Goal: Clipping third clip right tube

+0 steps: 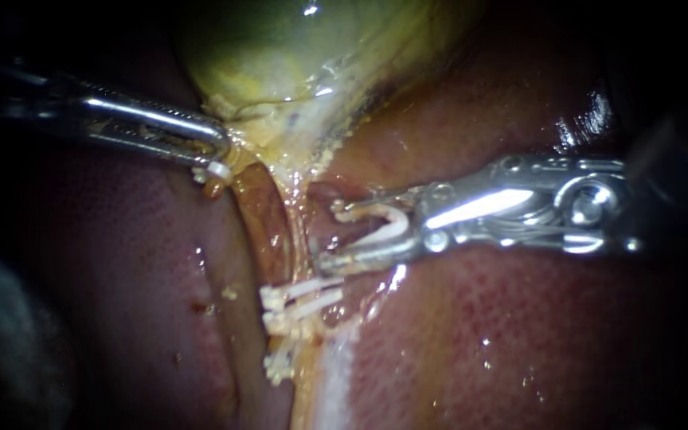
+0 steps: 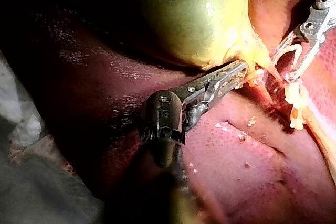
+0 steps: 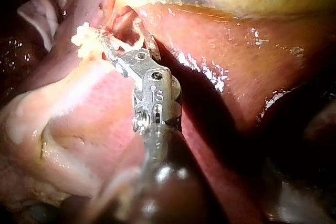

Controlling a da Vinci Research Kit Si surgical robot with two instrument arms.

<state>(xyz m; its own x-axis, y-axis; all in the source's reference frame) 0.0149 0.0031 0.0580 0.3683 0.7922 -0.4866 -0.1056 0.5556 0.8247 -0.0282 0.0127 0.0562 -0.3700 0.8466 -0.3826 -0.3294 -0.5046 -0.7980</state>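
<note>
while the left instrument's (image 1: 218,162) pincer grips the gallbladder (image 1: 280,72) neck at ten o'clock, the right instrument's (image 1: 328,235) pincer stands wide, holding an open white clip (image 1: 388,231) just beside the tube (image 1: 298,216), at its three o'clock.

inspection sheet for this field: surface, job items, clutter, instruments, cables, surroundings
surface: liver, wet, with the gallbladder above it
job's things: tube with white clips already across it; loaded clip held open in the right instrument
clutter: nothing seen
instruments: left instrument, jaws shut on the gallbladder at its narrow end; right instrument, jaws holding the loaded clip, tips beside the tube, above the white clips
cables: nothing seen
surroundings: dark; pale cloth beside the liver
</note>
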